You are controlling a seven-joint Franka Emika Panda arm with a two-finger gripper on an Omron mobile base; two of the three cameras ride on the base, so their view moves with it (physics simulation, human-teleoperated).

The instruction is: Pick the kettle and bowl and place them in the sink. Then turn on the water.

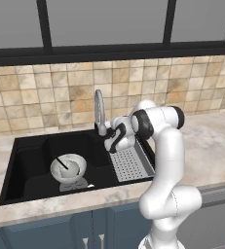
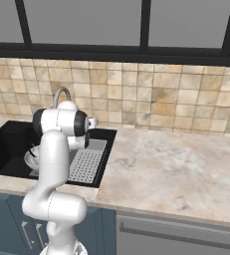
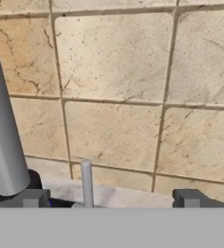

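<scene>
Hand at the faucet
The hand [image 3: 111,199], fingers apart, faces the faucet [image 1: 99,108]'s lever; bowl [image 1: 68,168] and kettle [image 1: 71,168] sit in the sink [image 1: 31,155] below-left.

Both base views look forward and down from behind the arm, one from seven o'clock, one from five o'clock, sharing the sink [image 1: 31,160] and tiled wall [image 2: 151,94]. The hand view faces the tiles closely.
</scene>
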